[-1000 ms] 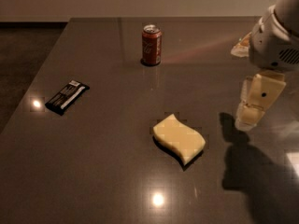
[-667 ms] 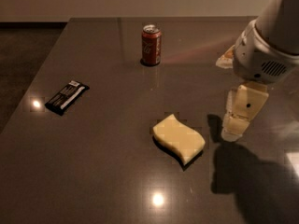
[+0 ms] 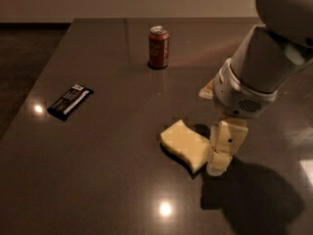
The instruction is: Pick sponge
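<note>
Your gripper (image 3: pixel 218 165) hangs low over the table, right beside the sponge.

The pale yellow sponge (image 3: pixel 184 144) lies flat on the dark table (image 3: pixel 112 180), just left of your gripper. You cannot tell if its near right edge touches the gripper. The gripper is fully open and has hold of nothing. Well off to its left lies a black snack bar (image 3: pixel 70 101). Far behind it, to the left, a red soda can (image 3: pixel 159 47) stands upright.
</note>
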You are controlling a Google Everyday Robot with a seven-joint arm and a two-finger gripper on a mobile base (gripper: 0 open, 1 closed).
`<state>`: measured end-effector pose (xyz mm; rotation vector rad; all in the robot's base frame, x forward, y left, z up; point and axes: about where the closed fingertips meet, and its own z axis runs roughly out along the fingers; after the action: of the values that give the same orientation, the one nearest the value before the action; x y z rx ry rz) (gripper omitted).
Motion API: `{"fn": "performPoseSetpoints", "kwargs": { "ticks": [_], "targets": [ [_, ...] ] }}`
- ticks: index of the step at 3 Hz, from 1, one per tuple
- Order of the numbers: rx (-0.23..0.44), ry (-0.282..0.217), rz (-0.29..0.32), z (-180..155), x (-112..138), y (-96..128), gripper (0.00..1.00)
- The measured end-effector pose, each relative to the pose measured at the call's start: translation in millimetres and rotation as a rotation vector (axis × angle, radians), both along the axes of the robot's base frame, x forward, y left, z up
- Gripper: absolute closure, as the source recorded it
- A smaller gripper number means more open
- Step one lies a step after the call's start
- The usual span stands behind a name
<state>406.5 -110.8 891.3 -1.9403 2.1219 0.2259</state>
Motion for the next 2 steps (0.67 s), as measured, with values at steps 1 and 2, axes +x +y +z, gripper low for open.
{"fn": "performPoseSetpoints", "kwargs": {
  "ticks": [1,2],
  "targets": [
    [-0.007,0.025,0.012,-26,-4,18,0.00],
    [-0.016,0.036,0.005,-41,-8,26,0.00]
  ]
}}
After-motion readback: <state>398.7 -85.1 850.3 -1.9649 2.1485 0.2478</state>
